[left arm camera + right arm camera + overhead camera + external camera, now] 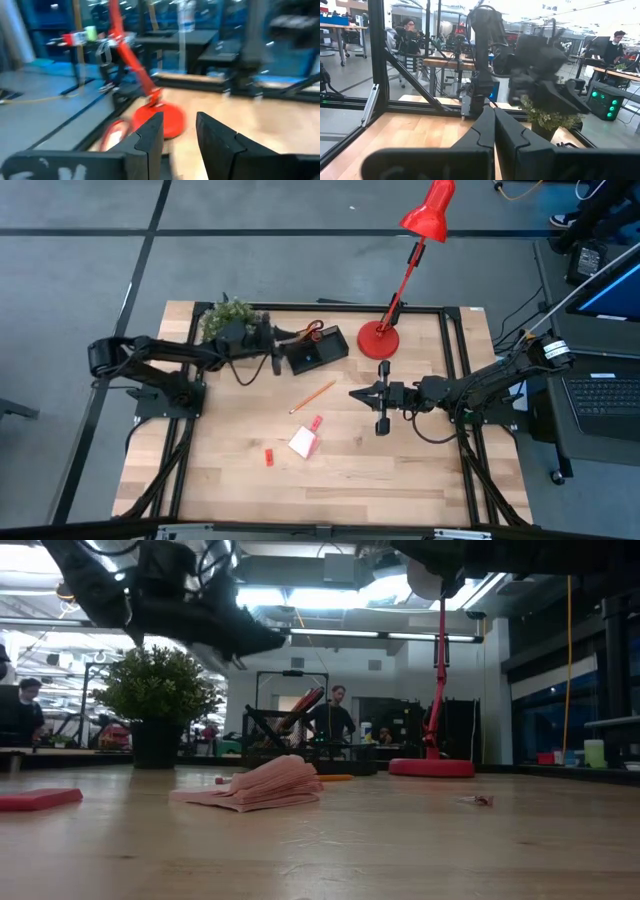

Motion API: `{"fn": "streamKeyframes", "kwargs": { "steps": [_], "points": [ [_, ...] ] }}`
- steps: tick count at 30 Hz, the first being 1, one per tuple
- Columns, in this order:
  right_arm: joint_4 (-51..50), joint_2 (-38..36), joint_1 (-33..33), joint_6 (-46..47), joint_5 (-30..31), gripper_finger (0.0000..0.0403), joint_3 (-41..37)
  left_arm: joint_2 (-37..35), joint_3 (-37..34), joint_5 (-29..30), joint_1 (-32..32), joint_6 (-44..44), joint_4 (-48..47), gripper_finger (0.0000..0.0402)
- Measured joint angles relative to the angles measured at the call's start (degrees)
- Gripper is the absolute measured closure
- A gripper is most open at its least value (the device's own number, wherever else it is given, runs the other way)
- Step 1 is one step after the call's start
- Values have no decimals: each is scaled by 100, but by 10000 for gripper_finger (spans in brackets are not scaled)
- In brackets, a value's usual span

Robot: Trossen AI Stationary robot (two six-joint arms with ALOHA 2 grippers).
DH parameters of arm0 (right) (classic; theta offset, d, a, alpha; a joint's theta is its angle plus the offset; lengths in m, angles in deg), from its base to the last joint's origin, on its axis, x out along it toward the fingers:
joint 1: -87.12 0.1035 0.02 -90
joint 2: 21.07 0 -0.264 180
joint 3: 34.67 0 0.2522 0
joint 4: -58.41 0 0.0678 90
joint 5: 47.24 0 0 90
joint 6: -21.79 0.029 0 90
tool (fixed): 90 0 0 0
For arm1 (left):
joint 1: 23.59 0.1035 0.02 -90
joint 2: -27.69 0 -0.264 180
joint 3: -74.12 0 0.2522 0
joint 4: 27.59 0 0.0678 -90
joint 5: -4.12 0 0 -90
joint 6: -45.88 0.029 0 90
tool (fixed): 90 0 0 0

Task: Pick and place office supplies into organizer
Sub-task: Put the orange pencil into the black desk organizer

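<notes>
The left gripper is seen over the organizer with its fingers parted and nothing between them. An orange pencil, a white note pad and small red blocks (well apart from the box) lie loose mid-table. The right gripper, fingers pressed together and empty, should stay still while the left one is lined up across the pencil before being lowered.

A red desk lamp stands at about one o'clock on the wooden worktop, its round base flat on the wood, its thin red arm leaning up to a red shade beyond the twelve-o'clock edge. A small green potted plant sits at about eleven o'clock. A laptop rests off the worktop at three o'clock. Beyond the table, people show in the room.
</notes>
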Motion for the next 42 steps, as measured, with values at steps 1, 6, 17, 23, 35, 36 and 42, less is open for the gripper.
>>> {"fn": "streamKeyframes", "kwargs": {
  "steps": [1, 6, 17, 23, 35, 36, 42],
  "points": [
    [0, 0, 0, -2, 0, 395, 0, -65, 0, -132, -110, -24, 1, 294],
    [-3, 0, 0, 9, 0, 395, 0, -423, 0, -623, -708, 70, -324, 308],
    [-35, 2, 0, 610, 2, 395, 0, -913, 0, -557, -1873, 311, -1257, 349],
    [94, 2, 0, 608, 3, 395, 3, -926, 0, 209, -2609, 372, -1809, 381],
    [30, 2, 9, 615, 2, 395, 7, -788, 714, 1763, -3185, -1115, -4504, 400],
    [31, 2, 9, 615, 2, 395, 7, -718, 837, 1762, -3185, -1196, -4652, 400],
    [-11, 0, 9, 610, 2, 395, 7, -37, 1571, 1689, -3137, -1243, -5359, 399]
  ]
}}
